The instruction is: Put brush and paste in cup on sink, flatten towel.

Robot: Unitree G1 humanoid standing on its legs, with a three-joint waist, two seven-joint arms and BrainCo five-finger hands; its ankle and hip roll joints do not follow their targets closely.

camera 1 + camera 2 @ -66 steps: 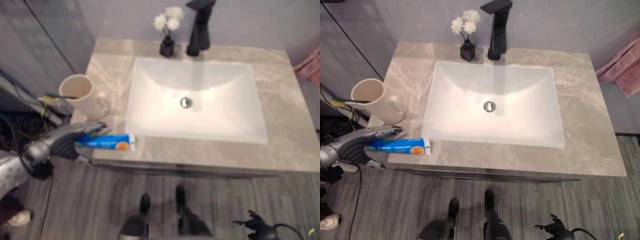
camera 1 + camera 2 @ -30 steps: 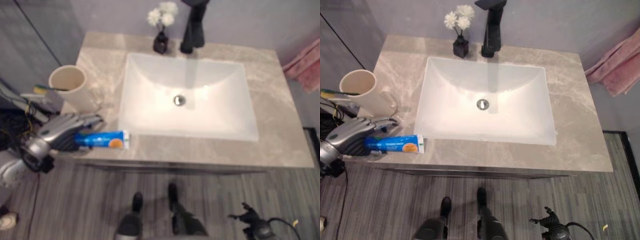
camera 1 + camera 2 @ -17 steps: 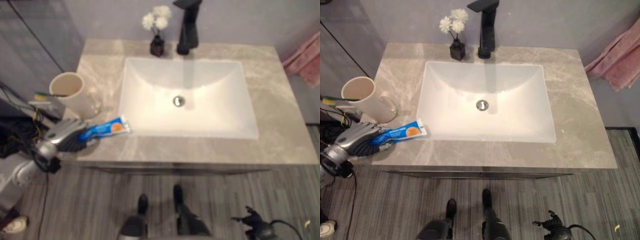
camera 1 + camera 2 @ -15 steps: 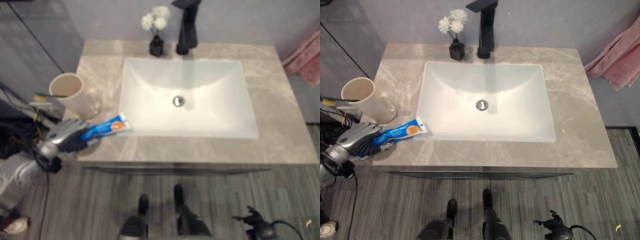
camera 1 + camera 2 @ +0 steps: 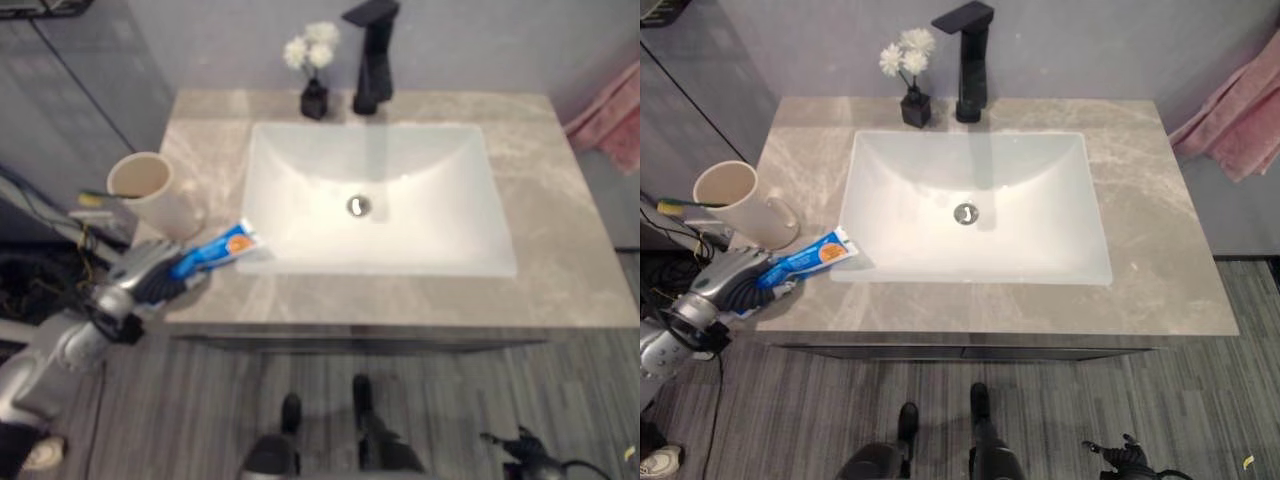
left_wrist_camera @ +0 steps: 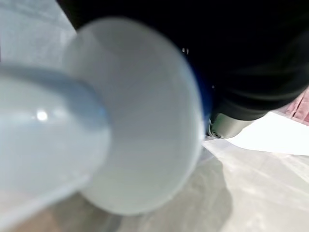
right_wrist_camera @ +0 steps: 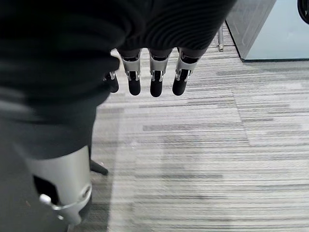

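Observation:
A blue toothpaste tube [image 5: 812, 254] lies slanted at the counter's front left, its flat end pointing at the basin. My left hand [image 5: 733, 276] is shut on its near end at the counter edge. The left wrist view has the tube's white end [image 6: 140, 121] very close. A cream cup [image 5: 734, 202] stands just behind the hand. A green and yellow toothbrush [image 5: 680, 207] pokes out at the cup's left side. A pink towel [image 5: 1238, 112] hangs crumpled to the right of the counter. My right hand [image 7: 152, 72] hangs over the floor with straight fingers.
The white sink basin [image 5: 1080, 250] takes the middle of the grey marble counter [image 5: 1160, 240]. A black faucet [image 5: 969, 62] and a small black vase of white flowers [image 5: 908, 78] stand at the back. Cables lie on the floor left of the counter.
The tube has swung from lying along the front edge to pointing at the basin, and my left hand has closed round its near end. The camera has shifted slightly.

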